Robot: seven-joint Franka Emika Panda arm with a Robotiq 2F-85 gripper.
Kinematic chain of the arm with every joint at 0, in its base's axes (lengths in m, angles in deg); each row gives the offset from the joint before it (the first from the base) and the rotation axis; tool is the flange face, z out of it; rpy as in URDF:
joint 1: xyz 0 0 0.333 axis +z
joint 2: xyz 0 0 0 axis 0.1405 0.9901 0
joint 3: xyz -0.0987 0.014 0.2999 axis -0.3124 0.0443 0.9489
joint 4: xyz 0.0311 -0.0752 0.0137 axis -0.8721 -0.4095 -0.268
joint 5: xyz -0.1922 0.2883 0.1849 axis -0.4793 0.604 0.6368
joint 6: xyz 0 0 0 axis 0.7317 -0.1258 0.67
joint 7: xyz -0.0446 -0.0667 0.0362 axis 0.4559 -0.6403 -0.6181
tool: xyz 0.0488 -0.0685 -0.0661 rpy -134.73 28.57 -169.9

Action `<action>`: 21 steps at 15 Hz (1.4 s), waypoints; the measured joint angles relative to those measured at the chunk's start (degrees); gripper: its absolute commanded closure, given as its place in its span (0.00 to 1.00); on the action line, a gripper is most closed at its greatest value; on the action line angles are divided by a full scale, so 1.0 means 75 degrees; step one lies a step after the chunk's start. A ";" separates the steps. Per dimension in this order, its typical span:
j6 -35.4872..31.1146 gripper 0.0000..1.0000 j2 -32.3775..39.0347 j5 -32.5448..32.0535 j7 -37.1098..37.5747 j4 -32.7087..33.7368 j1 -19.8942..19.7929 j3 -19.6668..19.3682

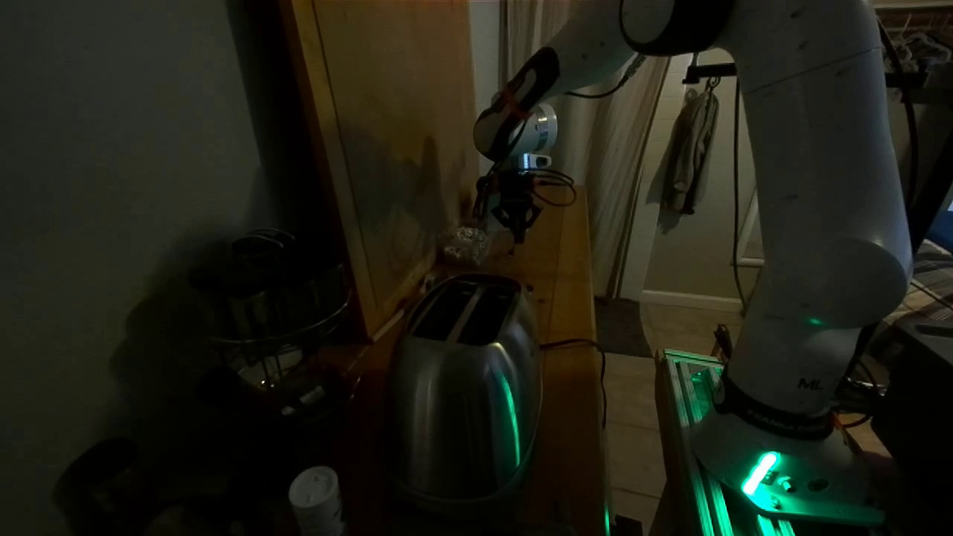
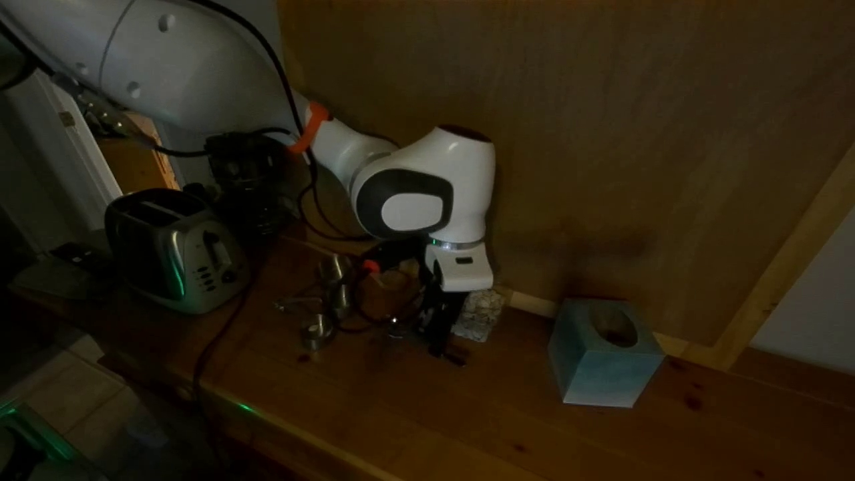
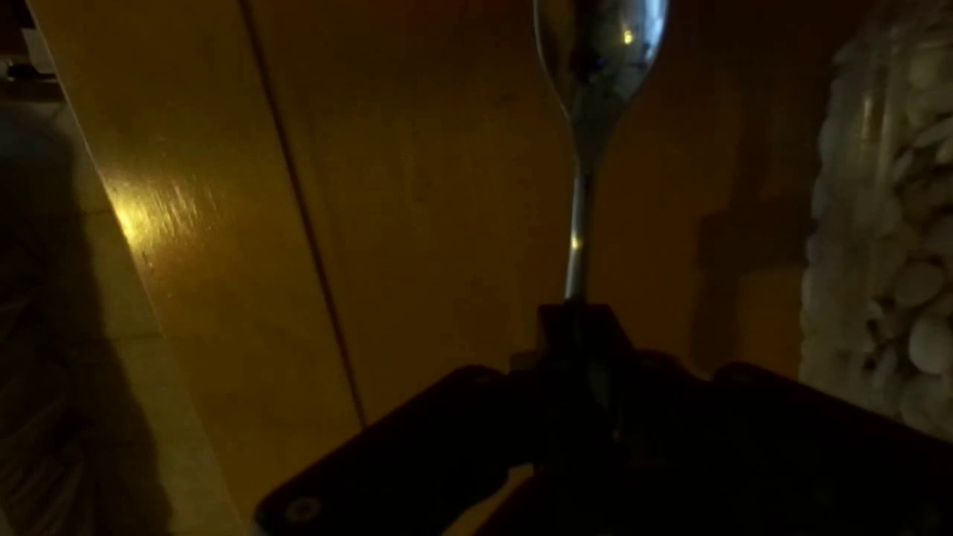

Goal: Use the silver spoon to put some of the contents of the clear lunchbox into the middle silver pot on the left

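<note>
In the wrist view, the silver metal spoon (image 3: 581,171) juts ahead of the fingers (image 3: 562,331), over the brown wooden bench (image 3: 424,223); the clear plastic lunchbox (image 3: 886,283) sits to their right. In an exterior view, round silver metal pots (image 2: 341,302) are left of the fingers, the silver metal toaster (image 2: 177,257) farther left, the light-blue square tissue box (image 2: 604,367) right.

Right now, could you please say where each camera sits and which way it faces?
In an exterior view: near the toaster, looking along the counter to the curtain; most of the arm shows, base to gripper.
In an exterior view: high, opposite the wooden panel, looking down on counter and tissue box; forearm, wrist and gripper show.
Wrist view: on the wrist, looking down past the spoon at counter and clear lunchbox; gripper shows.
Both exterior views show the toaster.
</note>
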State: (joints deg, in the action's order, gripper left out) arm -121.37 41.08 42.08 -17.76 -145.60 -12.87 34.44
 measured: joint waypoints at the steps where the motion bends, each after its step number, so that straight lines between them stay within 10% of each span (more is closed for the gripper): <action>1: -0.0018 0.98 -0.0098 -0.0130 -0.0001 0.0009 0.0038 -0.0028; 21: -0.4742 0.98 -0.0464 -0.0304 0.0243 -0.0635 0.0728 -0.0112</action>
State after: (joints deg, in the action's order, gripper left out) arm -156.93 37.60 39.80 -15.94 -150.36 -7.41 33.60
